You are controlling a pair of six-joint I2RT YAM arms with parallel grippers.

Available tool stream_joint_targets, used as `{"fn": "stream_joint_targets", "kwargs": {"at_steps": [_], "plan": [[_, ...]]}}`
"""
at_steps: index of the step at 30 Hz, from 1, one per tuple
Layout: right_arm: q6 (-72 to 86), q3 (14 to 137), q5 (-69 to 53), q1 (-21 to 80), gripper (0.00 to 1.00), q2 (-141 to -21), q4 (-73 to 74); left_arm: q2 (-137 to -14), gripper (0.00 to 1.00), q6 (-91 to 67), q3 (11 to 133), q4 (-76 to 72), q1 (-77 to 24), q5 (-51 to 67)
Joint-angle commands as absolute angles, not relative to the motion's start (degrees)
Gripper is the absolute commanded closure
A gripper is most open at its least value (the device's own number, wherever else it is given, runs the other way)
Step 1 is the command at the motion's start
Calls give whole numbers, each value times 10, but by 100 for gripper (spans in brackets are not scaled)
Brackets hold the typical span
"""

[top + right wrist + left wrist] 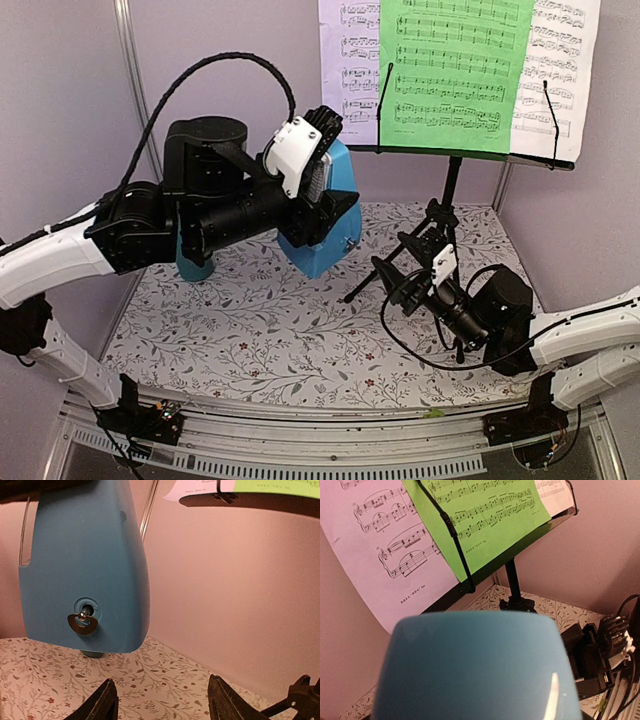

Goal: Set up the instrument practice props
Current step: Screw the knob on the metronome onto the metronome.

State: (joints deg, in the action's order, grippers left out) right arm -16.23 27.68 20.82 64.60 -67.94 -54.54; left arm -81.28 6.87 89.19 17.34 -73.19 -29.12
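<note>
My left gripper (322, 190) is shut on the blue pyramid-shaped metronome (325, 235) and holds it tilted, just above the table, near the middle. The metronome (475, 670) fills the lower part of the left wrist view and hides the fingers. Its side with the metal winding key (81, 622) faces the right wrist camera. The black music stand (452, 180) stands at the back right, with a green page (455, 70) between white pages (350, 70) on its desk. My right gripper (405, 283) is raised above the table by the stand. It is open, with only tablecloth between its fingertips (107, 700).
A teal cup (193, 262) stands on the floral tablecloth (270, 330) behind my left arm. Walls close the table at the back and on both sides. The stand's tripod legs (300, 700) are behind my right gripper.
</note>
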Motion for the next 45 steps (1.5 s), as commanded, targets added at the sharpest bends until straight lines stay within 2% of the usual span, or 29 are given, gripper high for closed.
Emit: {"fn": "stream_joint_targets", "kwargs": {"at_steps": [1, 6, 10, 24, 38, 45], "plan": [[-445, 255, 275, 661, 36, -742, -768, -851, 100, 41, 1003, 276, -726, -291], [-599, 264, 307, 678, 34, -829, -942, -904, 100, 29, 1078, 357, -726, -316], [-675, 282, 314, 692, 33, -892, -1014, -920, 100, 29, 1095, 365, -728, -324], [-768, 343, 347, 712, 34, -970, -1050, -940, 100, 36, 1120, 355, -728, -315], [-756, 295, 324, 722, 33, -909, -1050, -944, 100, 43, 1133, 346, -715, -337], [-799, 319, 314, 723, 33, -931, -1050, -935, 100, 62, 1125, 310, -715, -322]]}}
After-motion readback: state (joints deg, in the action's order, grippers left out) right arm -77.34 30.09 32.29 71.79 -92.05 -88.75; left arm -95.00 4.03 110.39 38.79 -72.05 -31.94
